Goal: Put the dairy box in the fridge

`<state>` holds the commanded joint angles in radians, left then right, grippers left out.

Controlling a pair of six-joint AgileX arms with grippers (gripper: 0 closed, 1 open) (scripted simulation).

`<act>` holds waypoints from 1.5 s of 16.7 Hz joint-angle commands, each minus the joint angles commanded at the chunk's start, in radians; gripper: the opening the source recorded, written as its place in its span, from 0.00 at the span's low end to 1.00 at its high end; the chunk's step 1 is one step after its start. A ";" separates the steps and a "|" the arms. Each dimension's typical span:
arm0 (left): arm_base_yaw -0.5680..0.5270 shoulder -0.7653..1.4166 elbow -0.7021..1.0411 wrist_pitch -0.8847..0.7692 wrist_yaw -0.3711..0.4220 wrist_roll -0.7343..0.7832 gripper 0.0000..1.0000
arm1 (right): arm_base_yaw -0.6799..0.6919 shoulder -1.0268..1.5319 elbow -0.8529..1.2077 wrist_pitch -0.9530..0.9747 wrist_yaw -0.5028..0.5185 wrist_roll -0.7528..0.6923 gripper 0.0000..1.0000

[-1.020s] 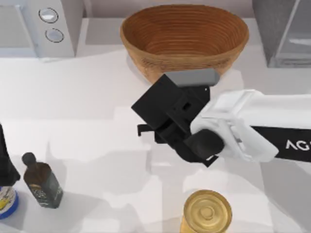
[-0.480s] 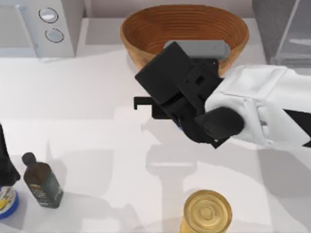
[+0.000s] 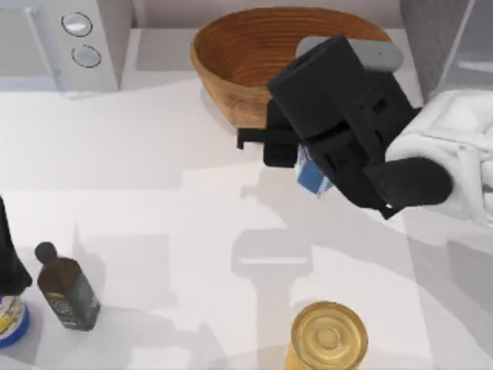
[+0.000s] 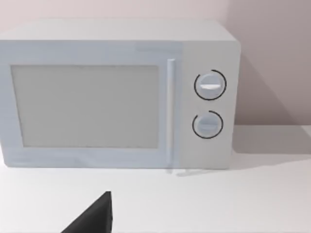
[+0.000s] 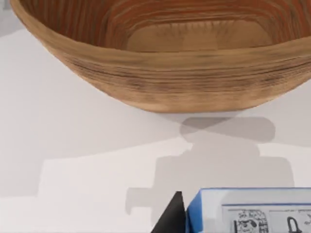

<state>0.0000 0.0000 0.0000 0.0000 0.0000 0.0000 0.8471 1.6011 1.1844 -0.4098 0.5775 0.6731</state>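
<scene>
Top view: the right gripper (image 3: 308,166) hangs above the table (image 3: 154,169), just in front of the basket (image 3: 231,54), clenched on the carton (image 3: 310,176) (a blue sliver below the black fingers). The fridge (image 3: 431,38) stands at the far right corner, well apart.
Left wrist view: the microwave (image 4: 116,92) faces the camera.
Right wrist view: the carton's blue edge (image 5: 194,213) sits near the basket (image 5: 160,82).

The right gripper (image 3: 308,166) hangs just in front of the basket (image 3: 231,62), its fingers clamped on the dairy box (image 3: 311,176).
</scene>
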 joint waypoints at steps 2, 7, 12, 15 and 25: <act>0.000 0.000 0.000 0.000 0.000 0.000 1.00 | -0.063 -0.112 -0.077 0.032 -0.050 -0.039 0.00; 0.000 0.000 0.000 0.000 0.000 0.000 1.00 | -0.241 -0.456 -0.346 0.095 -0.161 -0.170 0.00; 0.000 0.000 0.000 0.000 0.000 0.000 1.00 | -0.365 -0.700 -0.565 0.142 -0.261 -0.344 0.00; 0.000 0.000 0.000 0.000 0.000 0.000 1.00 | -0.460 -0.918 -0.726 0.172 -0.323 -0.412 0.00; 0.000 0.000 0.000 0.000 0.000 0.000 1.00 | -0.833 -1.576 -1.175 0.389 -0.560 -0.661 0.00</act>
<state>0.0000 0.0000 0.0000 0.0000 0.0000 0.0000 0.0142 0.0254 0.0097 -0.0204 0.0176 0.0119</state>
